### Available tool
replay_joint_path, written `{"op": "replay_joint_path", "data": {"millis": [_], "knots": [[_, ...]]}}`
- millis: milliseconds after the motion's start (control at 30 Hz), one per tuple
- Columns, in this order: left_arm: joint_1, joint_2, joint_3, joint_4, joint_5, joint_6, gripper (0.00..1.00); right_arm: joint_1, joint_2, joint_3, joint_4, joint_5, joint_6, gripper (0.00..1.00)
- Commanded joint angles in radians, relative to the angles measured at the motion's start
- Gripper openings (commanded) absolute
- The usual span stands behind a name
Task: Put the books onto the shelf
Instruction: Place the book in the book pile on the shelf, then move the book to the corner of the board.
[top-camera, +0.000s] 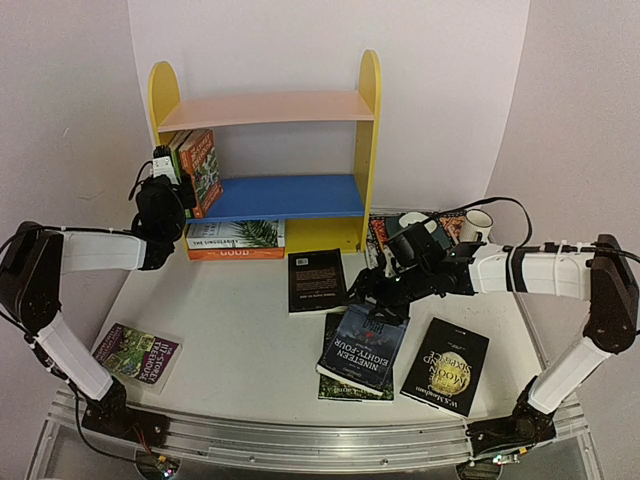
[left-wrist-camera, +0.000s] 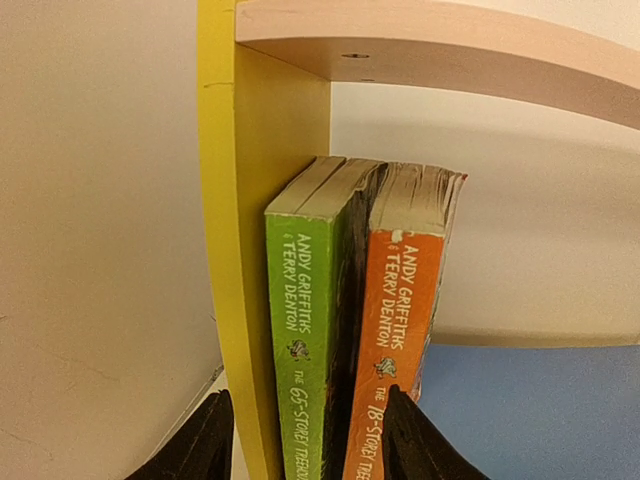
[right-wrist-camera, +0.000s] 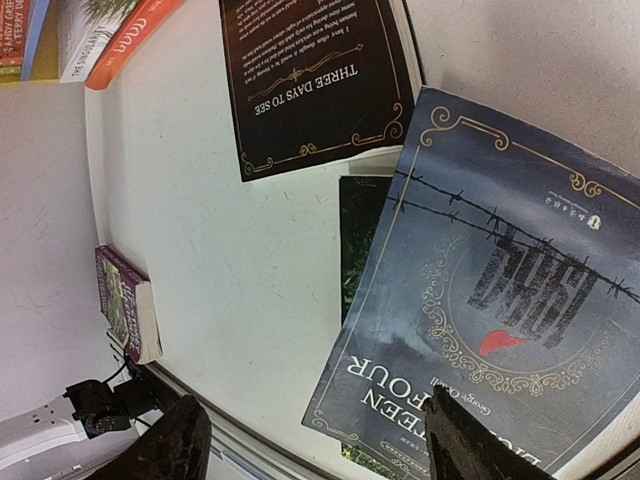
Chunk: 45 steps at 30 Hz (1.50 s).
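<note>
The shelf (top-camera: 368, 130) stands at the back. A green book (left-wrist-camera: 300, 330) and an orange book (left-wrist-camera: 400, 320) stand upright at the left end of its blue board, against the yellow side panel (left-wrist-camera: 225, 200). My left gripper (top-camera: 168, 168) is open in front of their spines, one finger outside the panel, the other (left-wrist-camera: 415, 440) before the orange spine. My right gripper (right-wrist-camera: 320, 450) hangs open over the dark Nineteen Eighty-Four book (right-wrist-camera: 480, 280), holding nothing. That book lies flat on a green book (right-wrist-camera: 360, 230).
A white palm-leaf book (top-camera: 238, 233) lies on an orange one on the shelf's base. On the table lie a black book (top-camera: 316, 280), a black and gold book (top-camera: 445, 365) and a purple book (top-camera: 137, 353). More books (top-camera: 385, 228) and a mug (top-camera: 478, 222) sit right of the shelf.
</note>
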Motion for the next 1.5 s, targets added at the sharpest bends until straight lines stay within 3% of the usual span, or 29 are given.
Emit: {"op": "replay_joint_path", "data": {"millis": [0,233,367,467,667,800,867,1000,1133,1333,1467], "knots": [[0.005,-0.074,-0.028,-0.021,0.000,-0.032,0.52,-0.002,0.012,0.044,-0.010,-0.009,-0.014,0.74],[0.004,-0.106,-0.059,-0.067,0.010,-0.094,0.54,-0.003,0.024,0.057,-0.010,-0.022,-0.018,0.74],[0.005,-0.166,-0.065,-0.195,0.033,-0.141,0.56,-0.003,0.024,0.061,-0.010,-0.028,-0.028,0.75],[0.005,-0.234,-0.049,-0.426,0.035,-0.242,0.58,-0.003,0.023,0.066,-0.010,-0.029,-0.056,0.76],[0.005,-0.392,-0.044,-0.977,0.069,-0.591,0.65,-0.003,0.033,0.075,-0.010,-0.033,-0.088,0.76],[0.007,-0.376,0.058,-1.452,-0.007,-0.853,0.68,-0.002,0.037,0.077,-0.008,-0.039,-0.107,0.76],[0.025,-0.353,0.084,-1.590,0.046,-0.923,0.70,-0.003,0.034,0.076,-0.008,-0.039,-0.118,0.76],[0.141,-0.376,-0.001,-1.627,0.226,-0.996,0.76,-0.002,0.019,0.072,-0.009,-0.047,-0.148,0.77],[0.227,-0.452,-0.082,-1.660,0.230,-1.072,0.99,-0.002,-0.011,0.054,-0.010,-0.053,-0.180,0.77],[0.351,-0.432,-0.060,-1.883,0.238,-1.198,0.99,-0.006,-0.043,0.045,-0.014,-0.083,-0.223,0.77],[0.480,-0.420,-0.053,-1.914,0.270,-1.166,0.99,-0.012,-0.056,0.039,-0.016,-0.100,-0.241,0.77]]}}
